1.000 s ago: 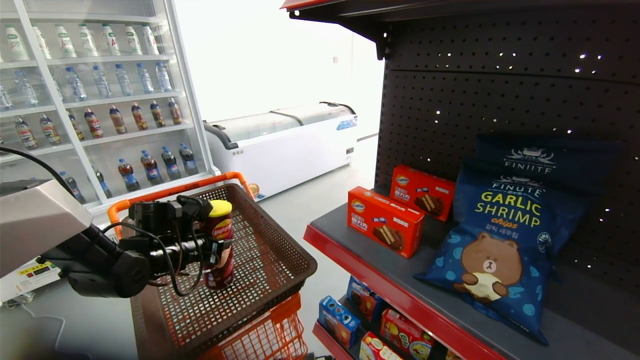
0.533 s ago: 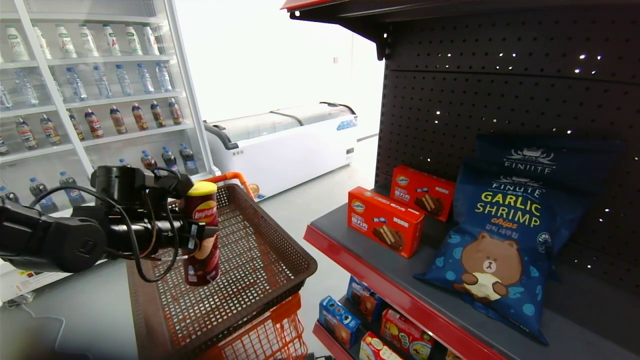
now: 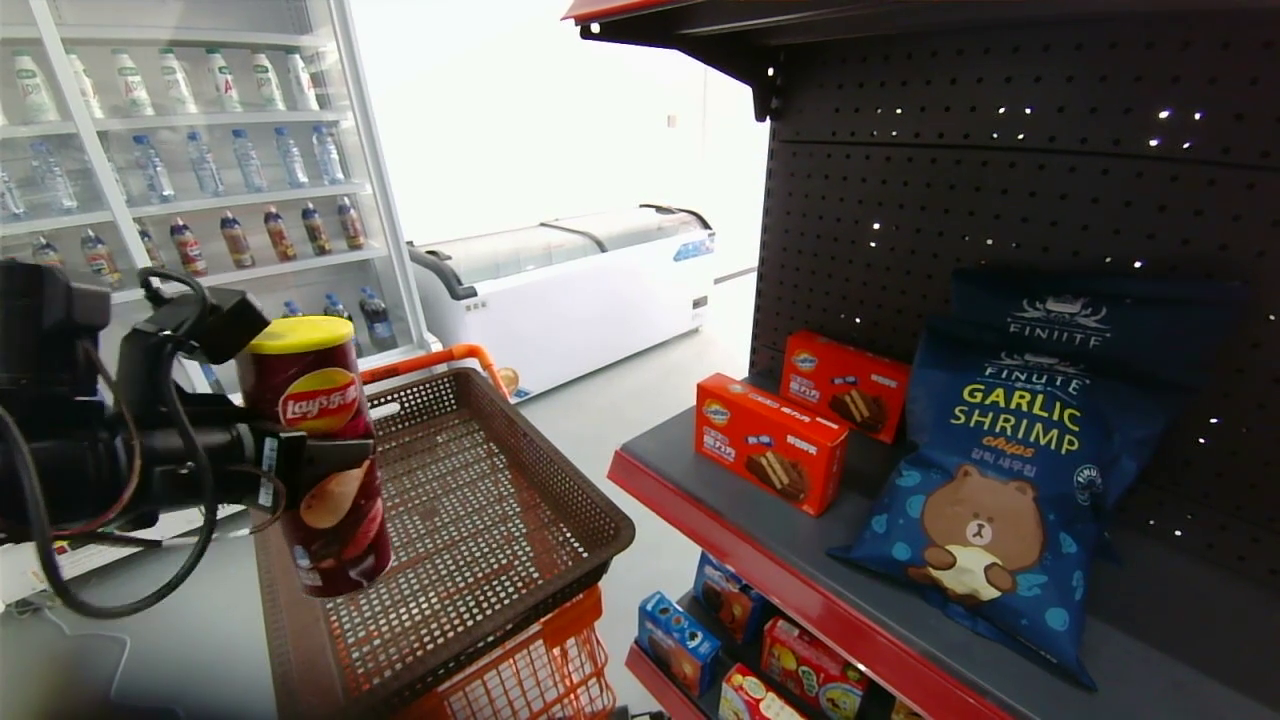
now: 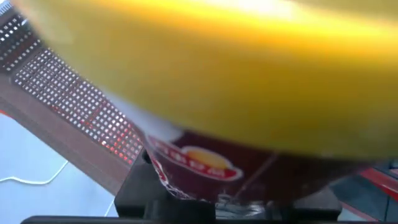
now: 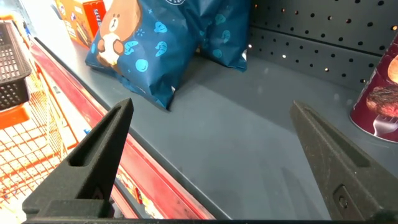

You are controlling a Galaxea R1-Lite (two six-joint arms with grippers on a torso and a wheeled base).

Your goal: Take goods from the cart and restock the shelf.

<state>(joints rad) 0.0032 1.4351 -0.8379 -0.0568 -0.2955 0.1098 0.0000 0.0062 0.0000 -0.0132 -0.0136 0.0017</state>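
Note:
A dark red chips can [image 3: 305,385] with a yellow lid hangs upright above the near left corner of the brown cart basket [image 3: 590,505]. My left gripper [image 3: 325,458] is shut on its middle. In the left wrist view the can's yellow lid [image 4: 211,74] sits very close, with the red body [image 4: 205,165] below it. My right gripper [image 5: 211,109] stands open over the grey shelf board [image 5: 249,149], with nothing between its fingers. A second dark red can [image 5: 379,99] stands on that board beside it.
The shelf [image 3: 740,525] holds two red snack boxes [image 3: 770,455] and blue shrimp chips bags [image 3: 1000,480]. Lower shelves carry more boxes [image 3: 680,640]. An orange lower cart basket [image 3: 540,670] sits under the brown one. A drinks fridge [image 3: 200,200] and chest freezer [image 3: 570,290] stand behind.
My left gripper has lifted the chips can up out of the basket and carried it to the left, closer to the head camera. The shelf goods have not moved.

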